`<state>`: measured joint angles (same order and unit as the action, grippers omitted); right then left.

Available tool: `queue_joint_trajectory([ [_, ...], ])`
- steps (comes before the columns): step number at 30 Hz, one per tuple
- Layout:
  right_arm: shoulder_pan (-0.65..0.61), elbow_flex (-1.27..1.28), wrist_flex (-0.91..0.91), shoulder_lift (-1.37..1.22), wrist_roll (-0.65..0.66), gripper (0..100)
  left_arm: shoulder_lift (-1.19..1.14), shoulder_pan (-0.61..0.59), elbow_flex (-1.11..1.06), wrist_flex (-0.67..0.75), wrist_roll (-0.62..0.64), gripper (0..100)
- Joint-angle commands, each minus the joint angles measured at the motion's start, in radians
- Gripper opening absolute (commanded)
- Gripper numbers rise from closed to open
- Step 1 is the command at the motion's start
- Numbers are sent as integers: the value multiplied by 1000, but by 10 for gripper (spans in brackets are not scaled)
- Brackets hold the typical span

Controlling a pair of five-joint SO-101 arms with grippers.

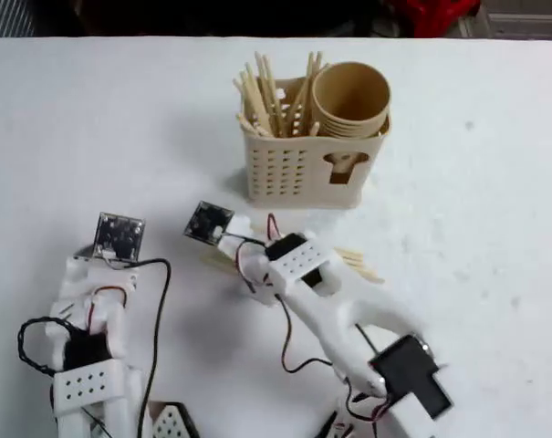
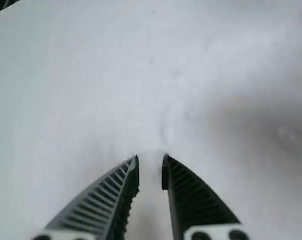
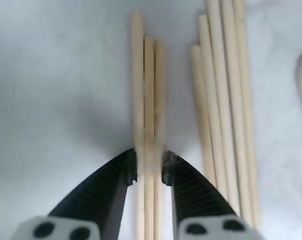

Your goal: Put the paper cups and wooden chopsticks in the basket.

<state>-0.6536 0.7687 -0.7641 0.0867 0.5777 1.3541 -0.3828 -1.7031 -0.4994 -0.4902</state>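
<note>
A cream slotted basket stands at the table's far middle, holding stacked paper cups and several upright wooden chopsticks. In front of it my right arm is low over loose chopsticks lying on the table. In the right wrist view my right gripper is shut on three chopsticks lying side by side. Several more chopsticks lie just beside them. My left gripper hovers over bare white table, its fingers a narrow gap apart with nothing between them.
My left arm rests at the near left, with black cables beside it. White tabletop stretches to the right of the basket and the right arm. The table's far edge runs along the back.
</note>
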Motion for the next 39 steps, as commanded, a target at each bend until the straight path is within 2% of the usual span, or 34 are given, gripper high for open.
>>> queue_joint_trajectory([
  [1,61,5,-44,114,5,17,12,13,5,18,6,94],
  [14,105,100,-50,377,-38,17,12,13,5,18,6,94],
  [17,136,54,-81,481,-104,17,12,13,5,18,6,94],
  [22,147,-176,-216,645,-155,17,12,13,5,18,6,94],
  [28,147,-586,-214,639,-241,17,12,13,5,18,6,94],
  [32,148,-793,-84,515,-311,17,12,13,5,18,6,94],
  [39,151,-896,303,286,-318,21,12,13,5,18,6,94],
])
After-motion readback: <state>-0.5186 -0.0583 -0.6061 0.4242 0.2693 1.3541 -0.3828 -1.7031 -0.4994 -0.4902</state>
